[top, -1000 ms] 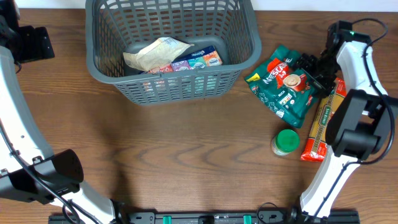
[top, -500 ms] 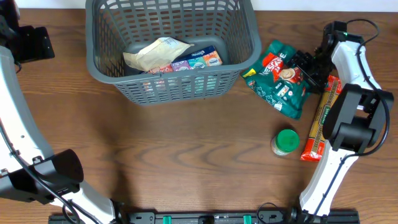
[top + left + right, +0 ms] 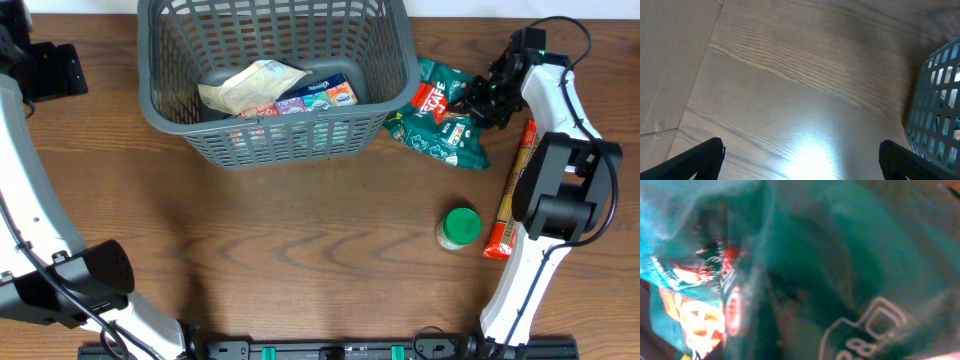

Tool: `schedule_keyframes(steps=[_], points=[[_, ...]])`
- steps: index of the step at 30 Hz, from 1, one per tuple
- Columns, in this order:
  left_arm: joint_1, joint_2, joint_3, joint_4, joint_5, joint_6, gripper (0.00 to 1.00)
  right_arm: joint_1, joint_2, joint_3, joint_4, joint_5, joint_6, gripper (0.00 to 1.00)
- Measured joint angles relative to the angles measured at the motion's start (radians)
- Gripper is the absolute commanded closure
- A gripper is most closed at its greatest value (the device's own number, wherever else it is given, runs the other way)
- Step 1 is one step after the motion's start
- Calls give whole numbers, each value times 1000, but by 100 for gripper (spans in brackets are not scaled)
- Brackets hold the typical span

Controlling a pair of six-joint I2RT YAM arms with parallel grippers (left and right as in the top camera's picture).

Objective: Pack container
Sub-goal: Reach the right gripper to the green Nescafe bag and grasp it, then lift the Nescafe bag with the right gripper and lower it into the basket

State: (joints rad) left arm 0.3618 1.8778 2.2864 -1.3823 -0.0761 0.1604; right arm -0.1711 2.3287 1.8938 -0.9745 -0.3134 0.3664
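The container point(image 3: 403, 62) is a large dark grey lattice basket at the table's back centre; its side also shows at the right edge of the left wrist view point(image 3: 939, 102). Inside lie a beige packet point(image 3: 250, 85) and small colourful boxes point(image 3: 322, 95). Just right of the basket, a green coffee bag point(image 3: 432, 125) is crumpled and tilted, and my right gripper point(image 3: 476, 100) is shut on its right end. That bag point(image 3: 830, 265) fills the right wrist view, hiding the fingers. My left gripper point(image 3: 802, 160) hangs open over bare wood, far left of the basket.
A green-lidded jar point(image 3: 461, 227) stands at the front right. A long red and yellow packet point(image 3: 512, 195) lies beside it along the right arm. The table's left edge meets a beige floor point(image 3: 670, 60).
The right gripper has closed on the green bag and drawn it up and left toward the basket, crumpling it. The left arm has not moved.
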Motion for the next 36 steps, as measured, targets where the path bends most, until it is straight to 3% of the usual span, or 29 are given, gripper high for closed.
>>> schedule_keyframes(steps=[21,30,36], points=[[0,0,0,-2,3,0,2,8,-59,0,-36,74,-15,99],[0,0,0,-2,3,0,1,9,-356,18,-42,274,-32,99],[0,0,0,-2,3,0,1,14,-548,119,26,304,-135,99]])
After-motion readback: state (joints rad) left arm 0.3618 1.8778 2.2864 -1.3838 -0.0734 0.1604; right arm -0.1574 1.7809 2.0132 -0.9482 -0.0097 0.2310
